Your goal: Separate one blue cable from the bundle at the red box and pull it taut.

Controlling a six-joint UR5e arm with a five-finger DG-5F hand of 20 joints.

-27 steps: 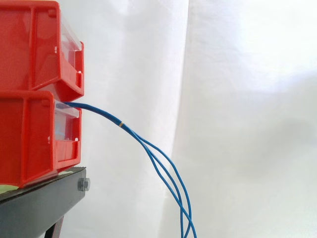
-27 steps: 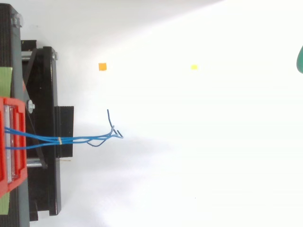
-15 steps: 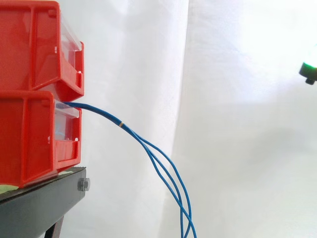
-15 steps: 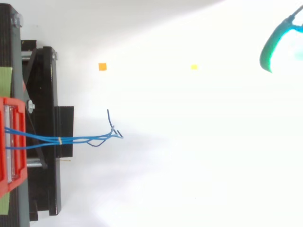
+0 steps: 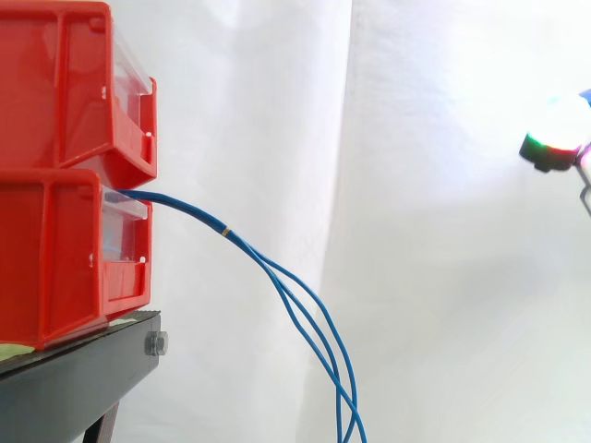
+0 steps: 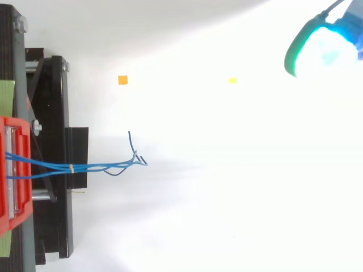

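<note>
Coming further into view than half a second ago, the robot's hand (image 6: 323,48) now shows a big, round, glowing tip. From above it is cyan with a green rim. From the side (image 5: 552,148) it is white with a green and red edge. It sits high up by the right edge, well apart from the thin blue cables (image 5: 277,277). I cannot tell if the hand is released or clenched.

The cables have not moved. They are smooth and bendy. They come out of the lower red plastic box (image 5: 65,249), which has a clear front, and droop down in a soft curve. A small yellow band (image 5: 226,230) holds them together near the box. Their loose ends spread out on the white floor (image 6: 227,198). The shiny boxes are stacked on a black metal stand (image 5: 83,378) before a white cloth curtain (image 5: 443,277).
</note>
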